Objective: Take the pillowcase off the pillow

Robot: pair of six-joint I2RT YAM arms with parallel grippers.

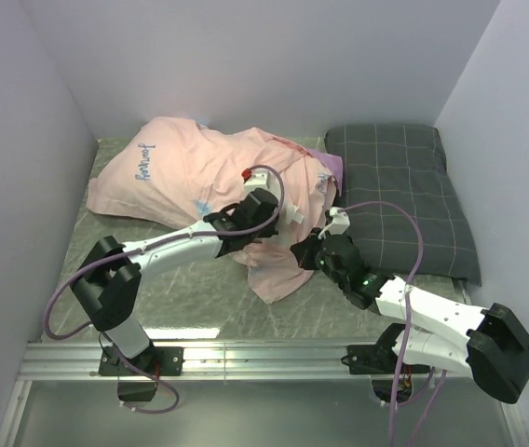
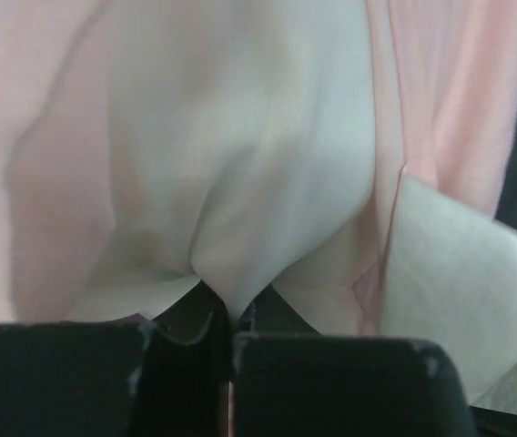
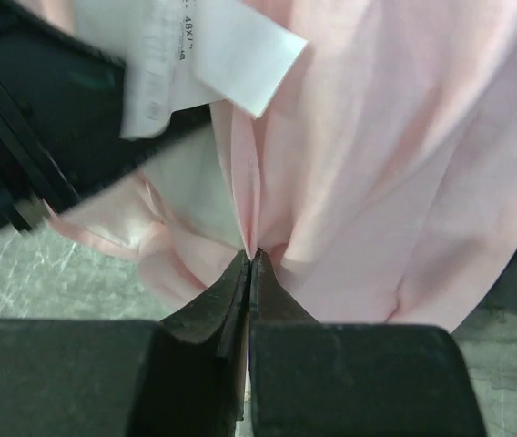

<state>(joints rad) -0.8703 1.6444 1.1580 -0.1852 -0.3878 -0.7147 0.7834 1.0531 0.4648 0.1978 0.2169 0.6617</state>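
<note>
Here, the case (image 1: pixel 167 172) lies pale pink side out across the back left and middle of the table (image 1: pixel 199 298). Blue script shows near its left end and a small strip of purple shows at its right end. It bulges over the pillow inside it, and its near edge trails in a loose flap towards the arms.

In the left wrist view, the pillow (image 2: pixel 240 164) shows as plain white cloth between folds of pink. The left gripper (image 2: pixel 228 314) is closed on a tuck of that white cloth, its fingers pressed together with the fold between them. From above, this gripper sits over the middle of the bundle.

The right gripper (image 3: pixel 251 259) is just beside it on the right, at the near edge of the case. Its fingers are closed tight on a pinch of pink fabric along a seam. Creases fan out from the pinch. A white label (image 3: pixel 240 41) with small print hangs above that seam, touching the black body of the left gripper, which fills the upper left of the right wrist view.

A grey pillow (image 1: pixel 404 186) with thin grid lines lies flat at the back right. Its left edge is just beside the purple end of the case. Pale walls (image 1: pixel 274 56) close in the table at the back and on both sides.
</note>
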